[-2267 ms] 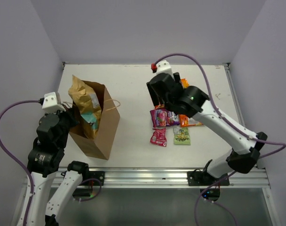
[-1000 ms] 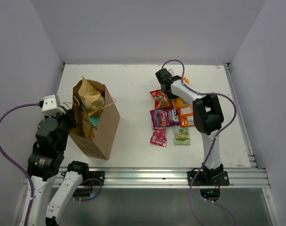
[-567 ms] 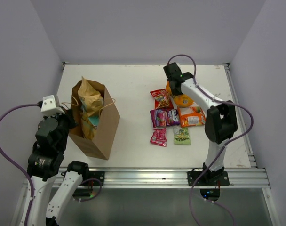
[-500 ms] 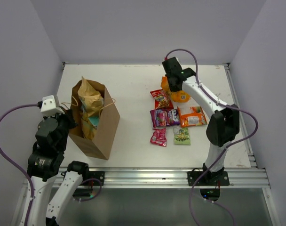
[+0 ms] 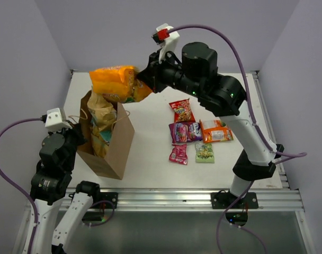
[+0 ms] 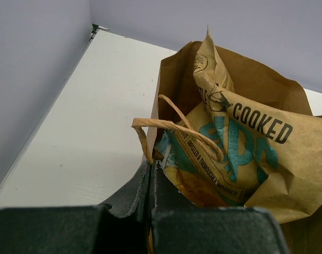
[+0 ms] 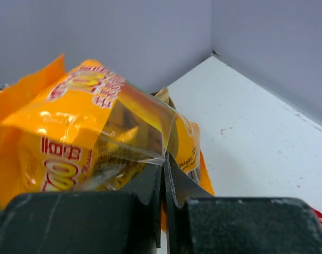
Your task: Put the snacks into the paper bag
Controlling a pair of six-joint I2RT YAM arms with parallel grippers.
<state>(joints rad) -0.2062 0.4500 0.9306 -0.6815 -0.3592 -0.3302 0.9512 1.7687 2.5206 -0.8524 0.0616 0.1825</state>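
Observation:
The brown paper bag (image 5: 113,151) stands at the left, with a tan-blue chip bag (image 5: 100,114) sticking out of its mouth. My left gripper (image 5: 80,131) is shut on the bag's near rim by the twisted handle (image 6: 174,126); in the left wrist view the pinch is at the left gripper (image 6: 152,165), beside the chip bag (image 6: 246,153). My right gripper (image 5: 143,79) is shut on a large orange chip bag (image 5: 114,83), held in the air just above the paper bag's mouth. The right wrist view shows this orange bag (image 7: 71,143) pinched by its clear seam at the right gripper (image 7: 164,159).
Several small snacks lie on the table right of centre: a red packet (image 5: 182,111), a pink-purple one (image 5: 185,131), an orange one (image 5: 216,130), a small pink one (image 5: 178,154) and a green one (image 5: 205,152). Walls enclose the table on three sides.
My right gripper closed on the orange chip bag at the back of the snack pile, lifted it and carried it left to above the paper bag. The left arm has held still.

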